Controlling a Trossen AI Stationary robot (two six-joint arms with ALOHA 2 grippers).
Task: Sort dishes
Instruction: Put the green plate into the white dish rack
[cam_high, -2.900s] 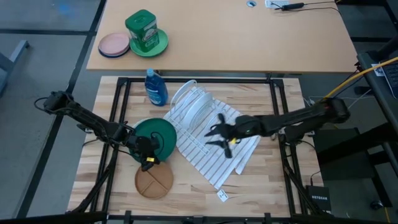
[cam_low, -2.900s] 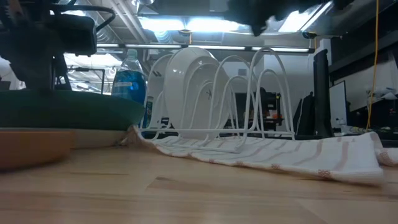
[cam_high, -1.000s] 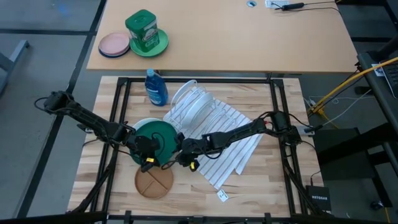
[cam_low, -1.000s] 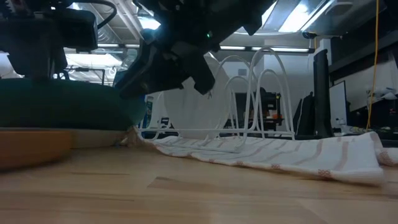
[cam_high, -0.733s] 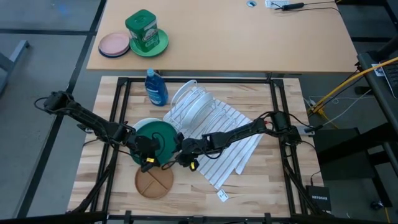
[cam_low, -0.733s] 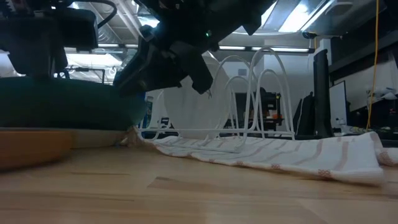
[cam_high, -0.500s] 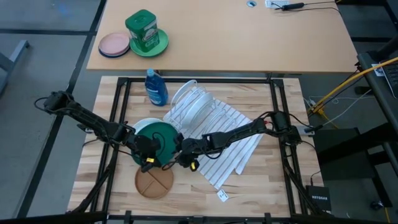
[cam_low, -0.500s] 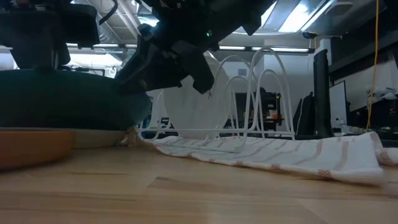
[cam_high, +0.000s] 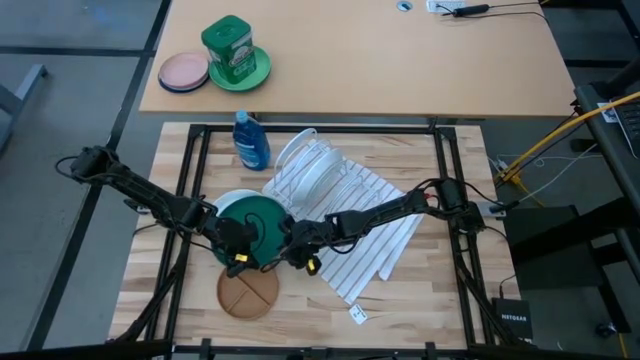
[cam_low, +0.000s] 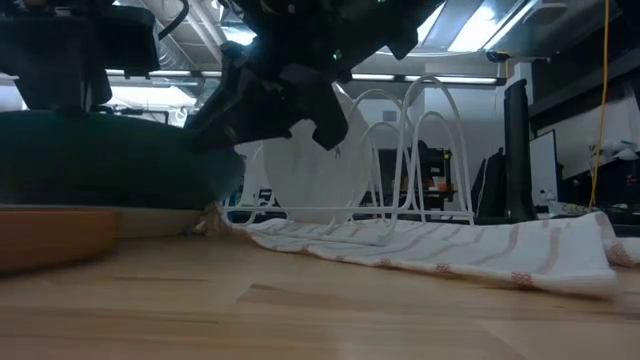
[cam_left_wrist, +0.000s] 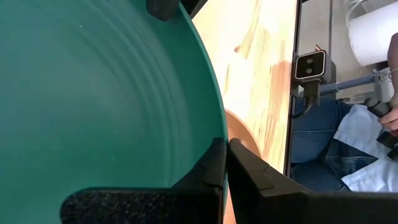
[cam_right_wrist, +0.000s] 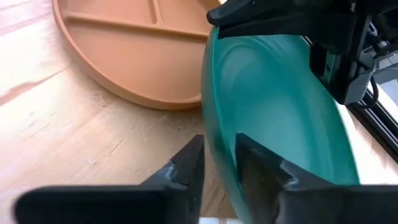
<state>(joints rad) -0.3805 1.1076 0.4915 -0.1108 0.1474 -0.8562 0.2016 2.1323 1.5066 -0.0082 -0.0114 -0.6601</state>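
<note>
The dark green plate (cam_high: 255, 222) is held at the table's left by my left gripper, above a white plate (cam_high: 224, 203). My left gripper (cam_high: 237, 243) is shut on its near-left rim, my right gripper (cam_high: 287, 248) still closing on its near-right rim. The tan divided plate (cam_high: 248, 292) lies flat on the table just in front; it also shows in the right wrist view (cam_right_wrist: 137, 56). The second white plate (cam_high: 303, 165) stands on edge in the wire rack (cam_high: 325, 172). My left gripper pinches the green plate's rim (cam_left_wrist: 214, 127) between its two fingers, one finger over the plate's upper face and one beneath. The plate is lifted and tilted. My right gripper has the plate's rim (cam_right_wrist: 211, 140) between its two fingers, coming from the table's right. One finger (cam_right_wrist: 258, 165) lies on the hollow face, the other (cam_right_wrist: 186, 165) on the outer side.
The rack stands on a striped towel (cam_high: 365, 235) at the table's middle. A blue bottle (cam_high: 250, 140) stands at the far left. On the desk beyond are a pink plate (cam_high: 183, 72) and a green canister (cam_high: 230, 47). A seated person (cam_left_wrist: 348, 149) shows beyond the table.
The green plate has risen a little on my left gripper's side and now tilts above the white plate. My right gripper has come down to the plate's rim.
</note>
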